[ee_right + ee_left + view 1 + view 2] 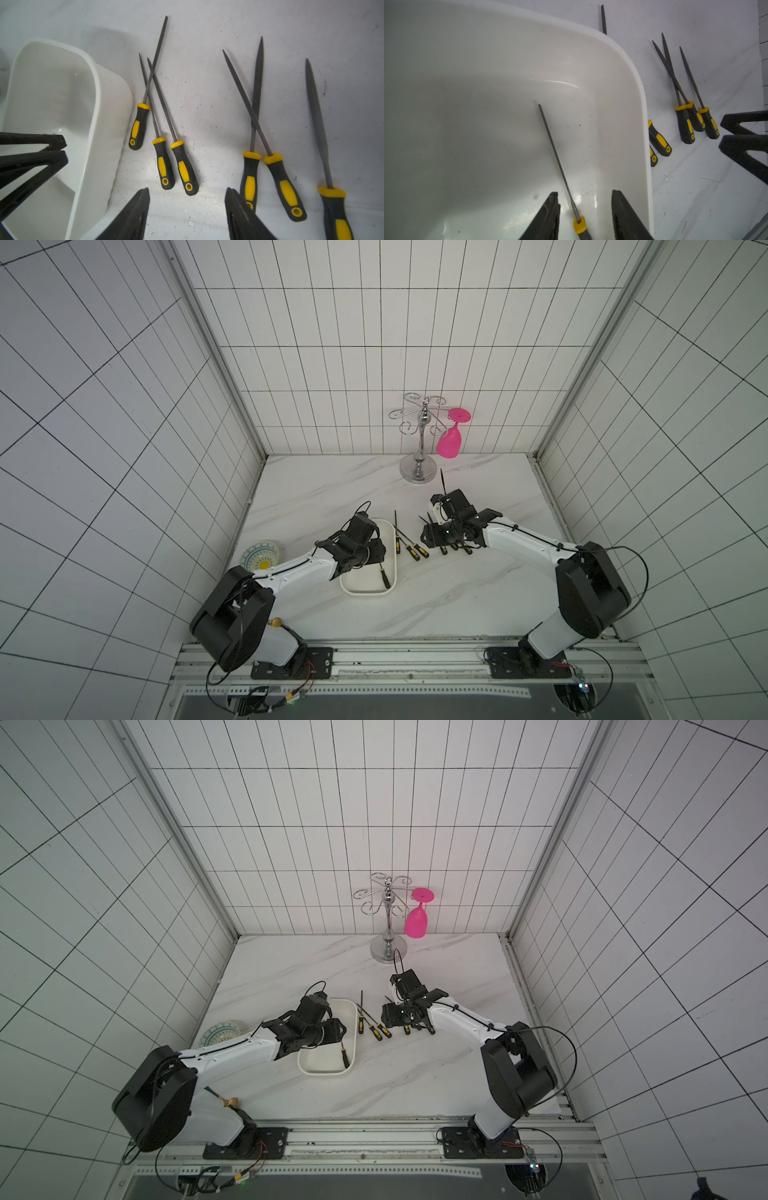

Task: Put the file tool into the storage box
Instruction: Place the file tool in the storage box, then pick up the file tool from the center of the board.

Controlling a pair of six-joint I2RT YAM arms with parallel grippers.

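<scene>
The white storage box (365,592) (326,1073) lies left of centre on the marble table. One file tool (556,155) with a black-and-yellow handle rests flat on its floor (384,574). My left gripper (585,193) hangs open just above that file, with both fingers clear of the shaft. Several more files (164,164) lie in a row on the table right of the box (411,549). Over them my right gripper (187,188) stands open and holds nothing, its fingertips just short of the handle ends.
A chrome glass rack (419,448) with a pink glass (451,439) hanging from it stands at the back. A round patterned dish (261,558) sits by the left wall, partly under my left arm. Tiled walls close in three sides.
</scene>
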